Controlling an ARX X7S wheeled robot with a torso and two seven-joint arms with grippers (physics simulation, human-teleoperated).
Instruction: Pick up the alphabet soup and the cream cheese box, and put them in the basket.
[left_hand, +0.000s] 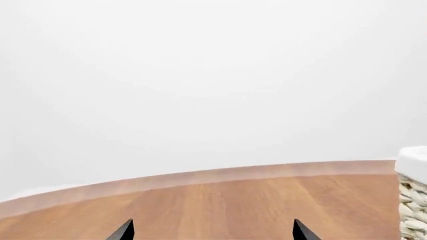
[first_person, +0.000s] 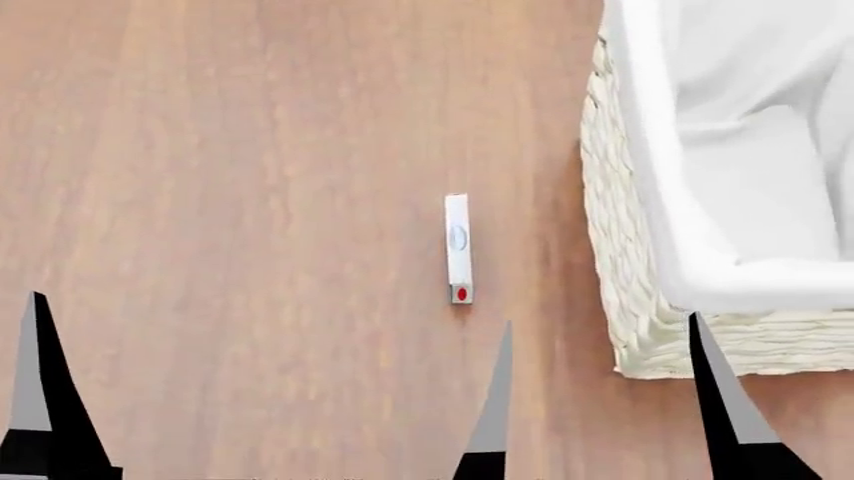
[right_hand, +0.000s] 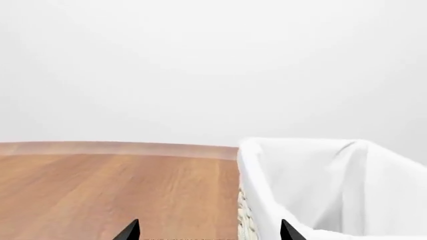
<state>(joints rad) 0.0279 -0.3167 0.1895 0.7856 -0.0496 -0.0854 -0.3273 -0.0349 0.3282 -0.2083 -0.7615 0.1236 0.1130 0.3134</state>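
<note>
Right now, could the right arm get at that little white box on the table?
Probably yes. The box lies on bare table just ahead of the open right gripper, with nothing between; the basket stands beside it, apart.

Lined basket (right_hand: 320, 185) on wooden table (right_hand: 113, 190)

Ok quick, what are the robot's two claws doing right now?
Left claw: open, holding nothing.
Right claw: open, holding nothing, at the basket rim.

A: Bench (first_person: 240, 200) of warm brown wood, grain running lengthwise; paler strip along its far edge.
B: Backdrop (left_hand: 213, 75) behind plain off-white, featureless; light even, soft, no hard shadows.
</note>
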